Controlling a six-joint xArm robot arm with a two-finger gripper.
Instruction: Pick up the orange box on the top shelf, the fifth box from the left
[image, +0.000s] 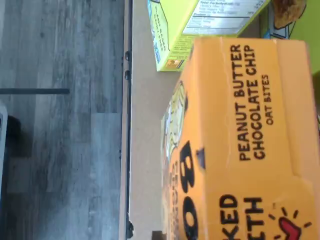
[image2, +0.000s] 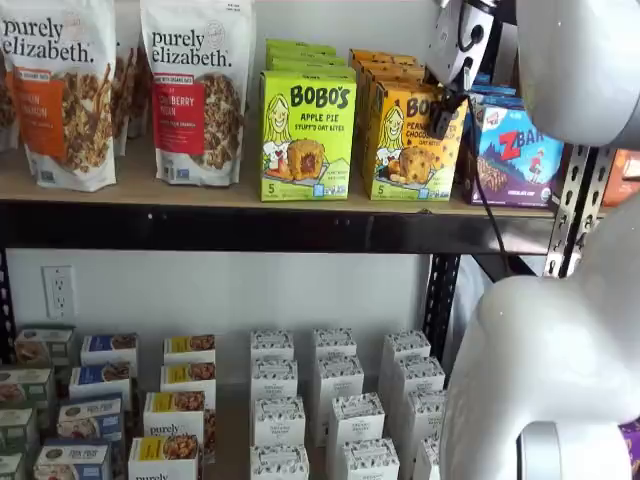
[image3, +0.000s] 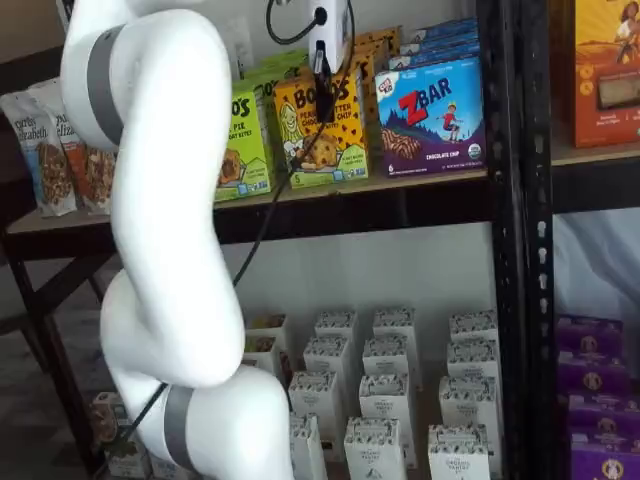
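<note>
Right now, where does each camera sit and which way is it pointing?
Wrist view: on the arm, close on the orange box; no fingers visible.
Shelf view: straight on to the top shelf; the gripper reaches the box.
Shelf view: from an angle; the arm fills the foreground.
Both shelf views share the orange box.

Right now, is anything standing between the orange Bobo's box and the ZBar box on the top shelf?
No box stands between the orange box and the ZBar box; both shelf views show them as neighbours, with only the gripper at the orange box's front.
</note>
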